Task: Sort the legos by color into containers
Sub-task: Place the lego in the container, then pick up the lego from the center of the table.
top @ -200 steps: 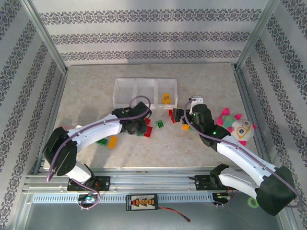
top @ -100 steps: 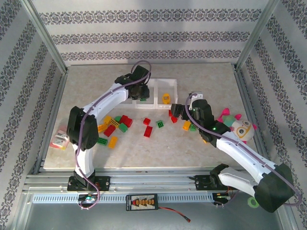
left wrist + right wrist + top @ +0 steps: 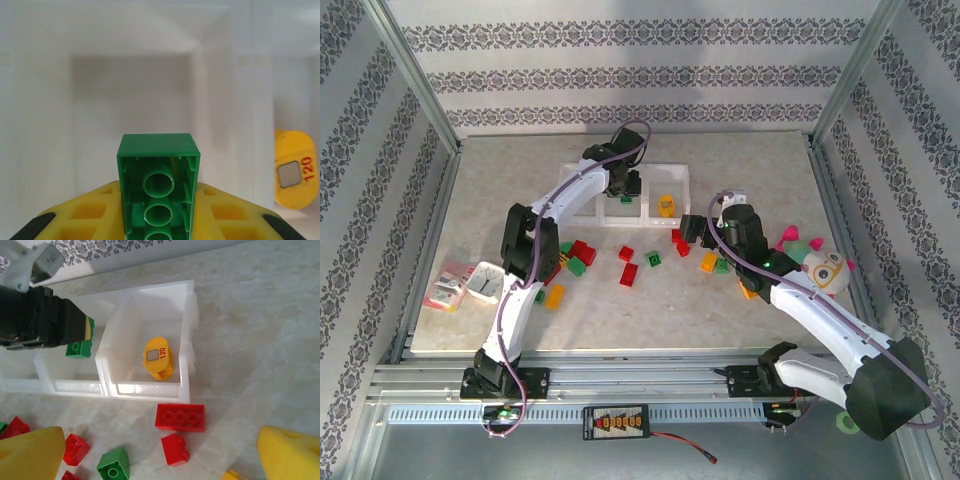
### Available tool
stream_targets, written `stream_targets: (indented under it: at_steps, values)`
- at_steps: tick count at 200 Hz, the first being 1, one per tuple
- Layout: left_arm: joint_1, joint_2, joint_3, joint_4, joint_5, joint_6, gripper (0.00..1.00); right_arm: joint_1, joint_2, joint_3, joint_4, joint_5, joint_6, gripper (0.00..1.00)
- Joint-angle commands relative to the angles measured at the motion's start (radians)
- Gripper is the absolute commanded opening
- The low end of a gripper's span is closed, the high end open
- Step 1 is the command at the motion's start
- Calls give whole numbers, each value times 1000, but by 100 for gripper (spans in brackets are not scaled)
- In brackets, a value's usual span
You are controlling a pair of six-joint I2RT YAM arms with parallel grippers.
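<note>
Hanging over the middle of the three joined bins (image 3: 578, 190), our left fingers (image 3: 107, 197) are clamped on a green brick (image 3: 159, 185), its hollow underside toward the wrist camera. Under it we see bare white floor. A divider stands just to its right, and a yellow piece (image 3: 295, 170) marked 120 lies in the right bin beyond that wall. We cannot tell how far the brick clears the rim. Our right fingers (image 3: 30, 455) stand wide apart, holding nothing, high over the tabletop (image 3: 740, 160) just in front of the right bin. Loose bricks (image 3: 629, 276) crowd the strip before the bins, and one red brick (image 3: 180, 417) lies just off the front wall. Behind the bins and toward the near edge the tabletop lies open. A plush (image 3: 817, 265) sits by the right edge, a packet (image 3: 448, 292) by the left.
</note>
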Motion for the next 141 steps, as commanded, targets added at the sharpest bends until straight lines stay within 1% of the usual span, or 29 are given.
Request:
stream_targets:
  at_steps: [1, 17, 43, 68, 87, 103, 114, 119, 141]
  values:
    - [18, 20, 42, -73, 1, 30, 32, -19, -6, -2, -4, -16, 23, 98]
    - [21, 21, 48, -68, 10, 30, 38, -28, -7, -5, -3, -22, 22, 98]
    - [21, 3, 60, -84, 2, 37, 54, -38, -5, 0, -7, -28, 23, 98]
    - [20, -54, 44, -80, 13, 47, 68, -46, 1, 8, -34, -25, 26, 98]
    - [15, -121, 1, -49, 23, 70, 79, -55, 10, 9, -61, -15, 35, 98]
    - [9, -192, -61, 2, 39, 104, 92, -62, 27, 23, -112, 1, 37, 98]
    - [4, -253, -132, 72, 79, 151, 99, -66, 43, 34, -150, 9, 38, 98]
    - [0, -284, -173, 110, 100, 175, 100, -66, 54, 37, -166, 10, 37, 98]
    - [-10, -427, -390, 320, 189, 249, 99, -71, 94, 41, -204, 5, 36, 98]
